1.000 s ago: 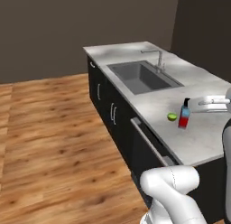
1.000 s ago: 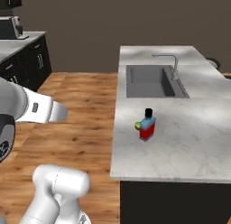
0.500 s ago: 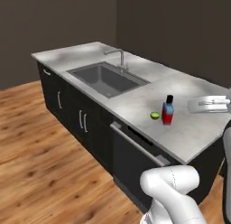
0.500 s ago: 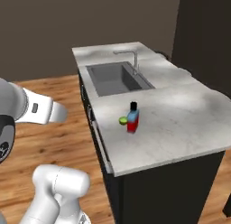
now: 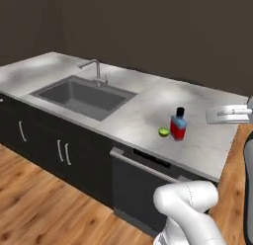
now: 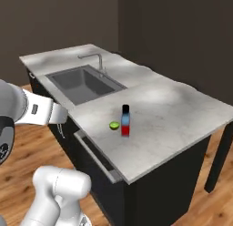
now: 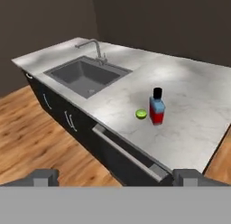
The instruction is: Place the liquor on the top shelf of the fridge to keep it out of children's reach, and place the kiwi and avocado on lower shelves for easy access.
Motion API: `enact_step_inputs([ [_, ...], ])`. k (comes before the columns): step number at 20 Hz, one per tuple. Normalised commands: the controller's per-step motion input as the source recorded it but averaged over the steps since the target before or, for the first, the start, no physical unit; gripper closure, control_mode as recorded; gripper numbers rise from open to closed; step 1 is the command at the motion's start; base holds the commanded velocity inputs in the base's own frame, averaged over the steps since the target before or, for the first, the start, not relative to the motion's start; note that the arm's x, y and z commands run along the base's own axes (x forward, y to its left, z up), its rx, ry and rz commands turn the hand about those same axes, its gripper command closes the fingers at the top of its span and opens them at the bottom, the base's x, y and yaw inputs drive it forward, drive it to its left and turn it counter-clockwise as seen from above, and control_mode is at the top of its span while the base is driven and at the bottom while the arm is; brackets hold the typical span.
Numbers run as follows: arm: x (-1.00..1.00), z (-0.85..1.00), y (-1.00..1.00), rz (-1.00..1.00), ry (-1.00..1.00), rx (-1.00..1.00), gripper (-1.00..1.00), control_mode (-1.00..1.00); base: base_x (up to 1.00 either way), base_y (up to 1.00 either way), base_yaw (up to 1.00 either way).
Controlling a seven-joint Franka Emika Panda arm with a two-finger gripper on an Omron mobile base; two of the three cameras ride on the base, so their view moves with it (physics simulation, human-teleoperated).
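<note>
Squarely squat liquor (image 7: 156, 109) (black cap), marble counter (image 7: 189, 83)

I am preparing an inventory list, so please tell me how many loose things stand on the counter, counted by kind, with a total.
Liquor bottle: 1
Kiwi, small and yellow-green, beside the bottle: 1
Total: 2 loose things on the counter. I cannot see an avocado from these angles.
</note>
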Motion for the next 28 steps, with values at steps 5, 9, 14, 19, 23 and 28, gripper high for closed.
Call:
enact_step_inputs([
  [5, 0.0, 0.0, 0.0, 0.0, 0.0, 0.0, -1.0, 1.0, 0.32, 0.7, -0.54],
  [9, 0.0, 0.0, 0.0, 0.0, 0.0, 0.0, -1.0, 1.0, 0.28, 0.63, -0.54],
  [14, 0.0, 0.0, 0.0, 0.0, 0.0, 0.0, -1.0, 1.0, 0.17, 0.59, -0.53],
  [19, 0.0, 0.0, 0.0, 0.0, 0.0, 0.0, -1.0, 1.0, 0.04, 0.52, -0.51],
  [23, 0.0, 0.0, 0.0, 0.0, 0.0, 0.0, -1.0, 1.0, 0.02, 0.51, -0.48],
  [28, 0.0, 0.0, 0.0, 0.0, 0.0, 0.0, -1.0, 1.0, 0.01, 0.44, -0.41],
])
